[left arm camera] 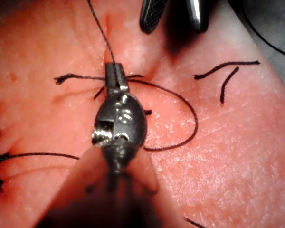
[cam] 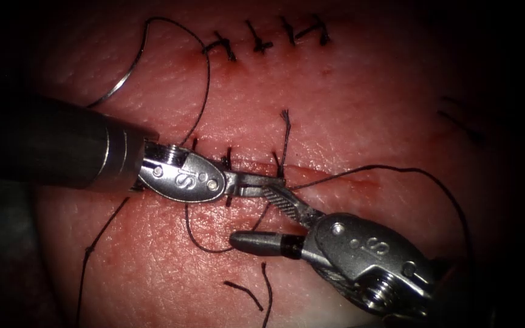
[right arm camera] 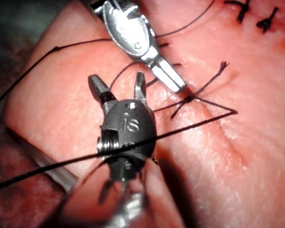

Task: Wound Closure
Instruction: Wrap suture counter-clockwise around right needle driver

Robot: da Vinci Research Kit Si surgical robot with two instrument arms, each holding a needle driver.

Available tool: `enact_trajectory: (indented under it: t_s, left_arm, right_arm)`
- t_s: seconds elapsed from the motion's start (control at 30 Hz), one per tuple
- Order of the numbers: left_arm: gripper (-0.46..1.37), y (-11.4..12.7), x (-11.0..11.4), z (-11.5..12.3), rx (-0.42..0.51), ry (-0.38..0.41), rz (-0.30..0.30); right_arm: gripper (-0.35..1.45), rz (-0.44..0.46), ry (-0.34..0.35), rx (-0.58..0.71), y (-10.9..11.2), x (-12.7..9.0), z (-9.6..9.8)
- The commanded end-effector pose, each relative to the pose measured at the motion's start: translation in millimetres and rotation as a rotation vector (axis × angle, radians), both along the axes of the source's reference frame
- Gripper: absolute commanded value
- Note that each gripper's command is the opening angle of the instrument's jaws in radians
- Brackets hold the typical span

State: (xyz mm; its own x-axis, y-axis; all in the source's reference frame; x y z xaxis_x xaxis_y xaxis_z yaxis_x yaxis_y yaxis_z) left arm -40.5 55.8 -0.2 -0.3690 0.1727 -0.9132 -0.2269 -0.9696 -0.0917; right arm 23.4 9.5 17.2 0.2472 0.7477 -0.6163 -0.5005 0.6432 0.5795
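Here the left tool (cam: 256, 184) pinches the thread (cam: 200, 115), the right tool (cam: 265, 222) gapes empty, two cut ends (cam: 255, 291) lie below the cut (cam: 335, 176)

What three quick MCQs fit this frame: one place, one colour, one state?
1. Needle is: A held by a tool; B loose on the tissue, upper left; C through a stitch.
2. Thread colour: A white; B dark; C green.
3. Right tool: A open; B shut on needle; C shut on tissue.

B: it lies apart from both tools, seemingly not driven in.
B: dark strand; the left tool is shut on it.
A: its jaws gape, holding nothing.
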Motion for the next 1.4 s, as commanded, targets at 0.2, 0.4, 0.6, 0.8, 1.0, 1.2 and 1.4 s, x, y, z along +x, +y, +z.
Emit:
enact_trajectory:
  t_s: [0.2,0.4,0.6,0.8,1.0,1.2,1.4]
  left_arm:
    - [-0.35,1.0,0.2,-3.1,0.042,-0.025,-0.062]
    - [-0.35,1.1,0.3,-7.2,0.126,-0.032,-0.091]
    - [-0.35,1.1,-0.1,-10.4,0.241,-0.115,-0.068]
    - [-0.35,1.1,-1.3,-11.9,0.357,-0.291,0.044]
    - [-0.35,2.1,-2.5,-12.1,0.457,-0.403,0.112]
    - [-0.35,3.4,-3.6,-11.2,0.482,-0.470,0.153]
    - [-0.35,4.9,-4.6,-10.6,0.491,-0.496,0.162]
  right_arm:
    - [-0.35,-0.029,-0.004,-0.010,-0.6,-0.8,1.7]
    - [-0.35,-0.046,-0.024,-0.043,0.4,-2.3,3.9]
    - [-0.35,-0.012,-0.041,-0.141,2.1,-3.5,5.3]
    - [-0.35,0.014,-0.025,-0.225,3.7,-3.3,7.4]
    - [-0.35,0.037,0.062,-0.299,4.9,-2.4,9.3]
    - [-0.35,0.020,0.120,-0.328,5.4,-0.1,10.7]
    - [-0.35,0.001,0.151,-0.346,5.8,1.8,11.6]
